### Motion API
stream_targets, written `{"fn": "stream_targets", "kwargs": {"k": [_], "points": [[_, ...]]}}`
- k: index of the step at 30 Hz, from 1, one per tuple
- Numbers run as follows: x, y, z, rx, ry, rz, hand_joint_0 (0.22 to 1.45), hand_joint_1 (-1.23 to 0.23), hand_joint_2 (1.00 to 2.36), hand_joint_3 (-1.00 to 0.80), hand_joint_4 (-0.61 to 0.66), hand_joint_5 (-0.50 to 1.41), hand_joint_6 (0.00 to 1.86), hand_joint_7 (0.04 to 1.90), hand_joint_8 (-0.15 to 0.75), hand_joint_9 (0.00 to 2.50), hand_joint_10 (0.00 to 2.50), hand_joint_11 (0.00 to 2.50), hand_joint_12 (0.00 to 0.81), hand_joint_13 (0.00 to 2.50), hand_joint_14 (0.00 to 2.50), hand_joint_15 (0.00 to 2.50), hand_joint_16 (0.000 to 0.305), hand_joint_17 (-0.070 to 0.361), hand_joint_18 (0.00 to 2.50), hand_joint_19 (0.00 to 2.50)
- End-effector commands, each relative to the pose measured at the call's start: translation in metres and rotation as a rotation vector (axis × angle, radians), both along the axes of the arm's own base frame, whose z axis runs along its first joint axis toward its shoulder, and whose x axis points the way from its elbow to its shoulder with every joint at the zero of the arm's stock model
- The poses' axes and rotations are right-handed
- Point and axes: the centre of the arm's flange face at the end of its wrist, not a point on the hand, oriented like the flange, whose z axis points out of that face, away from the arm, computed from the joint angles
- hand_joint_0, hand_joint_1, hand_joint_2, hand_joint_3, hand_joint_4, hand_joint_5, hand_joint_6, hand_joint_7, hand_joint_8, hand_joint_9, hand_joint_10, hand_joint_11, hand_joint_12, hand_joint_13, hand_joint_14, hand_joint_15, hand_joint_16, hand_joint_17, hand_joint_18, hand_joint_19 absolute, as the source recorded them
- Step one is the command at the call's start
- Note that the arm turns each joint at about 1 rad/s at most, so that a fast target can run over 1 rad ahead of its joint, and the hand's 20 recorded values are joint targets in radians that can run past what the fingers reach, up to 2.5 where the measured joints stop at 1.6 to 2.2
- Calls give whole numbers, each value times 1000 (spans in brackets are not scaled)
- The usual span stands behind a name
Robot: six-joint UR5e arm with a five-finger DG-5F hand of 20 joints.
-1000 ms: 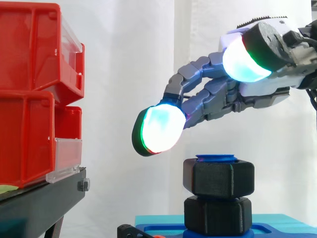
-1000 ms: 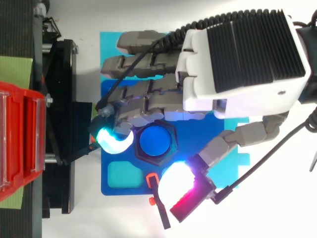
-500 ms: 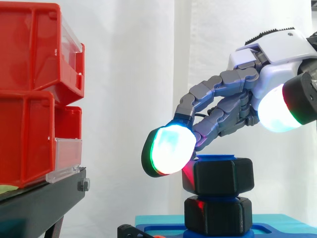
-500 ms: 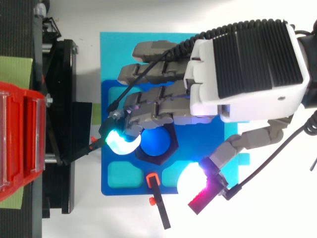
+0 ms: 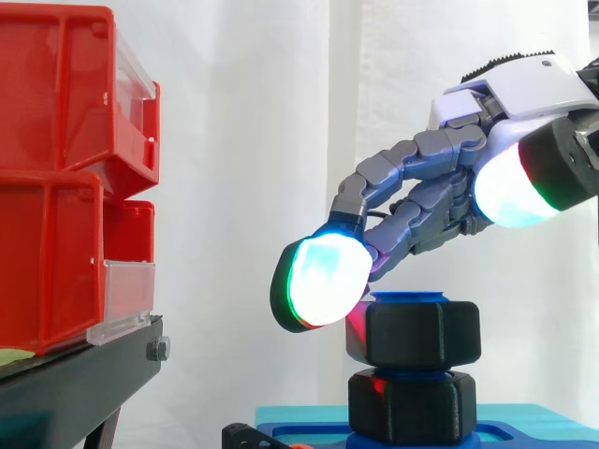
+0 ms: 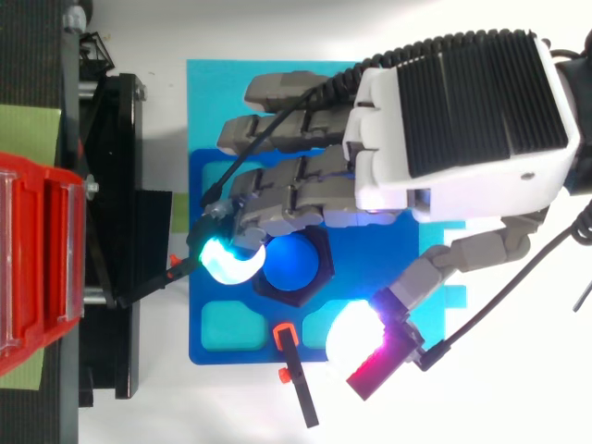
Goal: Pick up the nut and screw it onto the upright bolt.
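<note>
Black hexagonal nut (image 5: 413,331), blue bolt (image 6: 292,265)

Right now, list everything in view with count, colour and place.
nut: one, black, at the bolt's top
hex block: one, black, under the nut
bolt: one, blue, upright on the base
base: one, blue, on the mat
mat: one, cyan, under the base
bins: at least two, red, stacked at left
stand: one, black, under the bins
rods: two, black and orange, by the base
curtain: one, white, behind
robot hand: one, grey and white, open over the nut
</note>
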Motion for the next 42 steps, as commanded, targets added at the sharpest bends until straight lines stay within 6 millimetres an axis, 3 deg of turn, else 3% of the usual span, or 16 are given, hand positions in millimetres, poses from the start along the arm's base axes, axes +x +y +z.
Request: {"fn": "stream_targets", "kwargs": {"k": [1,13,19,22,23,25,27,32,36,40,42], "points": [[0,-3,-1,1,2,4,444,-416,1000,-500,150,-157,502,719,254,511,0,0,403,226,0,0,63,141,0,5],[-8,-34,0,-66,-3,17,462,-398,1000,-500,260,-68,504,962,279,762,1,0,397,401,0,0,58,130,74,0],[-14,-53,-2,-80,14,14,474,-391,1000,-500,217,9,505,1187,288,1001,2,48,386,524,0,0,54,122,202,43],[-18,-61,3,-83,17,18,484,-386,1000,-500,173,54,504,1307,274,1225,1,72,369,658,0,9,50,113,348,78],[-18,-65,11,-86,17,18,491,-380,1000,-500,116,92,501,1424,256,1517,4,113,344,827,0,22,43,97,613,163],[-19,-67,13,-88,23,19,496,-374,1000,-500,88,103,514,1425,238,1700,6,171,311,974,1,52,39,88,808,253],[-22,-73,28,-103,42,19,498,-360,1000,-500,79,101,547,1374,242,1845,9,246,282,1109,3,86,37,83,943,317],[-25,-81,56,-140,32,13,495,-335,1000,-500,63,92,506,1437,244,1728,9,216,299,1057,4,91,40,90,878,293],[-23,-82,67,-146,8,11,486,-312,1000,-500,229,-18,505,1070,272,1422,7,183,348,901,4,99,47,105,704,287],[-20,-78,67,-143,-2,15,477,-318,1000,-500,226,-78,504,860,275,1274,4,124,362,790,1,79,49,111,590,273],[-18,-74,64,-144,-12,18,468,-330,1000,-500,187,-123,502,745,279,1061,0,37,371,663,2,43,51,115,484,241]]}}
